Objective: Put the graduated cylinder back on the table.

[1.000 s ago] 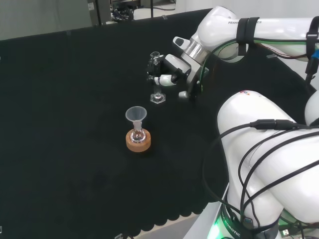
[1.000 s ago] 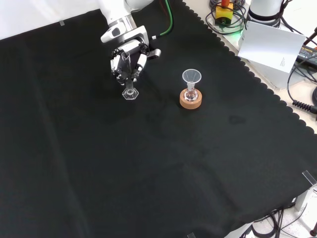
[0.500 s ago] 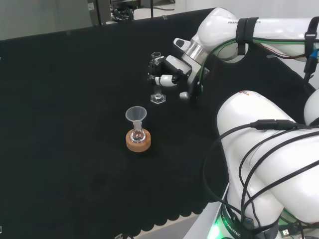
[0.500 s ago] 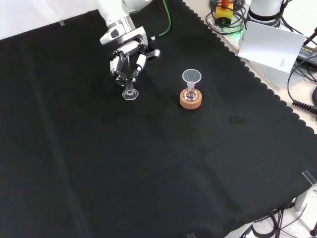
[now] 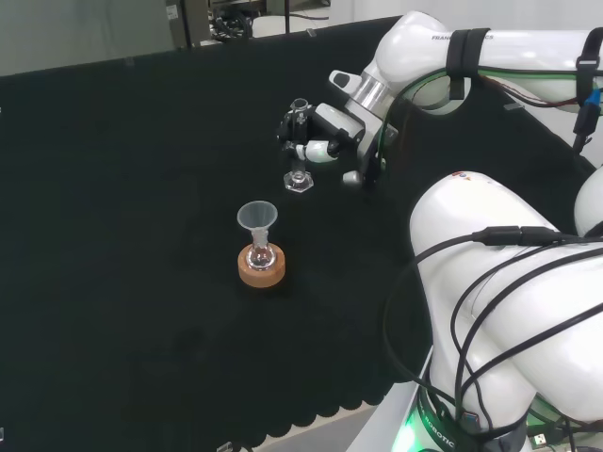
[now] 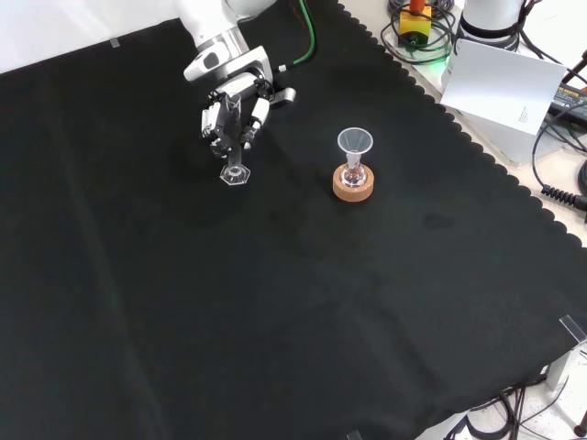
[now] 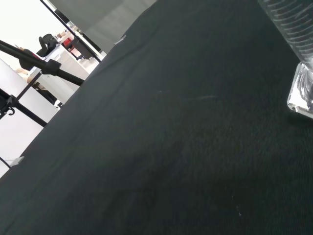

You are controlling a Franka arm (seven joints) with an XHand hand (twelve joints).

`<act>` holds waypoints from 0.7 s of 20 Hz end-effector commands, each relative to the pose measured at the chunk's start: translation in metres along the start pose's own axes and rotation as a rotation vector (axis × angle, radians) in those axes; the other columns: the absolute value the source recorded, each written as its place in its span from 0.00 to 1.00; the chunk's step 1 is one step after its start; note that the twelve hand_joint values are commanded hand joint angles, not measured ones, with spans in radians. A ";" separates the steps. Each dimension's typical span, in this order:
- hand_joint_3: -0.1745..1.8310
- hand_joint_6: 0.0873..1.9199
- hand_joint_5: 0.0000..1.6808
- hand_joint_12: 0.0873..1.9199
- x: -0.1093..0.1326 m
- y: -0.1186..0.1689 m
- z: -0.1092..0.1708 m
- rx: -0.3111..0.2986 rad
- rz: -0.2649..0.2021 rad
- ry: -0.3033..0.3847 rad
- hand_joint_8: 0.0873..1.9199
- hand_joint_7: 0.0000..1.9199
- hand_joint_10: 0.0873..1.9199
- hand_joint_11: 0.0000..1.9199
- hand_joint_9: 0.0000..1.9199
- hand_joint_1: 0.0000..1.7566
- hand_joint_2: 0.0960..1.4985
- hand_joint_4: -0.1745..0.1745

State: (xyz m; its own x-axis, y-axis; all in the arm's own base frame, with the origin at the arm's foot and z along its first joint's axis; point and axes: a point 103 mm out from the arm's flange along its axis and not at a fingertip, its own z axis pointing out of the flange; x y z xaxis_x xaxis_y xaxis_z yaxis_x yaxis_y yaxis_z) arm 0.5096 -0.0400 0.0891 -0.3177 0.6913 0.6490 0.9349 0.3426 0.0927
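The graduated cylinder point(image 5: 299, 162) is a slim clear tube on a hexagonal foot, standing upright near the middle of the black cloth point(image 5: 132, 235). The hand point(image 5: 318, 135) has its fingers curled round the tube's upper part. In the front view the hand point(image 6: 235, 105) comes in from the top and the cylinder's point(image 6: 235, 168) foot is at or just above the cloth; I cannot tell if it touches. The wrist view has the ribbed tube and foot of the cylinder point(image 7: 299, 73) close up over the cloth.
A clear funnel point(image 5: 257, 217) sits in a small flask on a cork ring point(image 5: 263, 272), nearer than the cylinder in the head view and to its right in the front view, cork ring point(image 6: 353, 189). The arm's white links point(image 5: 509, 282) stand at the right. A white sheet point(image 6: 500, 87) lies off the cloth.
The hand and the held cylinder have hardly moved. The funnel and flask have not moved.
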 end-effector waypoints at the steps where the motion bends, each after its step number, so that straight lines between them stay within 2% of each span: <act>1: 0.00 0.39 0.40 0.56 0.000 0.001 -0.003 0.014 0.020 0.002 0.30 0.36 0.11 0.41 0.54 0.60 0.74 0.30; 10: 0.00 0.36 0.34 0.62 0.000 0.006 -0.013 0.010 0.036 -0.005 0.31 0.33 0.12 0.33 0.49 0.56 0.69 0.29; 14: 0.00 0.32 0.27 0.64 0.002 0.010 -0.022 0.007 0.042 -0.021 0.33 0.28 0.16 0.28 0.43 0.54 0.67 0.26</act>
State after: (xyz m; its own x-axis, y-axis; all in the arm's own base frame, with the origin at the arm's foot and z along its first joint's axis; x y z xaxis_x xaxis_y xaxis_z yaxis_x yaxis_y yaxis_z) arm 0.5176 -0.0461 0.1008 -0.2853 0.7083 0.6457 0.9444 0.3228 0.0632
